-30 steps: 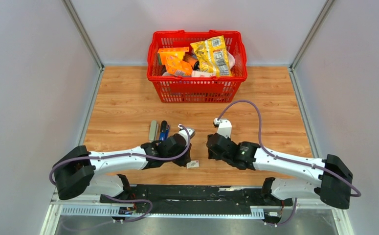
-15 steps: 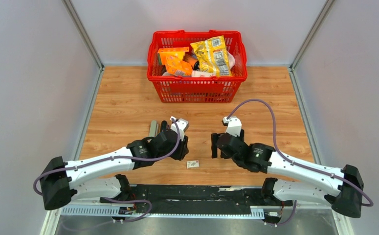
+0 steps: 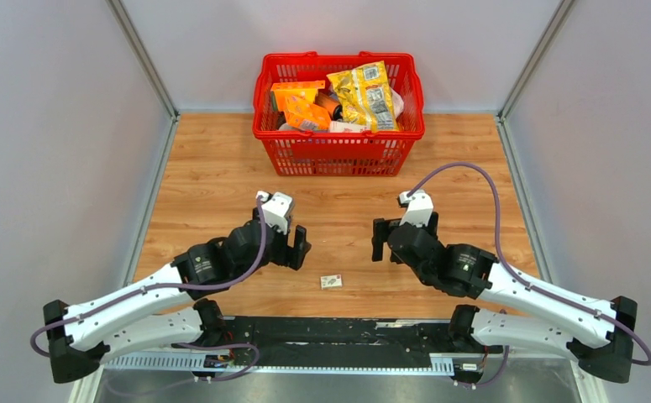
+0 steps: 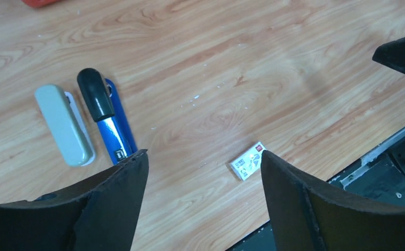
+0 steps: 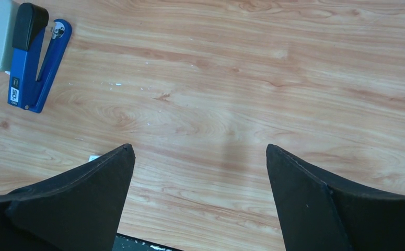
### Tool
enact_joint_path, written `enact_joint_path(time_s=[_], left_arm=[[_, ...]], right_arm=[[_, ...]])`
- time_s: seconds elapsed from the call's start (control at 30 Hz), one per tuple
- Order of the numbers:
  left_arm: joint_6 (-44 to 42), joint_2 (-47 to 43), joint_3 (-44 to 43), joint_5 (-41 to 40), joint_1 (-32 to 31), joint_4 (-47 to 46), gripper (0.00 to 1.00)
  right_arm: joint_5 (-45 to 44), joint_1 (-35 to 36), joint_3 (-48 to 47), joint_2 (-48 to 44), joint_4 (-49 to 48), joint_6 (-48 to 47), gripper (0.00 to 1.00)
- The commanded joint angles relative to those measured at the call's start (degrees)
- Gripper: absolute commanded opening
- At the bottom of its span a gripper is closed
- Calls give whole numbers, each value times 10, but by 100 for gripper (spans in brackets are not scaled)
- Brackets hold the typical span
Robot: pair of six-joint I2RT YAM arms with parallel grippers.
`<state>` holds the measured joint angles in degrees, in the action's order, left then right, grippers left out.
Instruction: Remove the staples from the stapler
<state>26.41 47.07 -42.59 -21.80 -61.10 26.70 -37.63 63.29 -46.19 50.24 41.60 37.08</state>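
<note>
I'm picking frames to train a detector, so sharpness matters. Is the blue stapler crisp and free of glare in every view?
Left wrist view: blue stapler sharp, no glare; fingers of the left tool are plain dark shapes. Right wrist view: stapler crisp too, in the corner. Top view: it does not show.

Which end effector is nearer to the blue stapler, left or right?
Left. The left end effector hangs open high above the blue stapler's area; the right end effector is well off to its right.
</note>
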Motion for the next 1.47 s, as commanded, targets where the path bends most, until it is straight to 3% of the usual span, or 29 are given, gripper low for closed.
enact_joint_path(time_s=[0.0, 0.37, 0.83, 1.2, 1.33, 1.43], left_arm=[[-28, -34, -42, -24, -2, 39, 87], [-70, -93, -108, -45, -2, 96, 87], [-103, -122, -124, -61, -2, 106, 87], [-127, -131, -128, -61, -2, 107, 87], [-130, -136, -127, -62, -2, 107, 87], [-130, -135, -128, -64, -2, 112, 87]], right_arm=[[-46, -2, -54, 10, 41, -10, 100], [-103, -3, -147, 37, 89, -10, 100], [-160, -3, -165, 36, 88, -15, 100], [-187, -3, -167, 44, 61, -60, 100], [-161, -3, -165, 53, 37, -107, 100], [-206, -2, -186, 79, 63, -69, 100]])
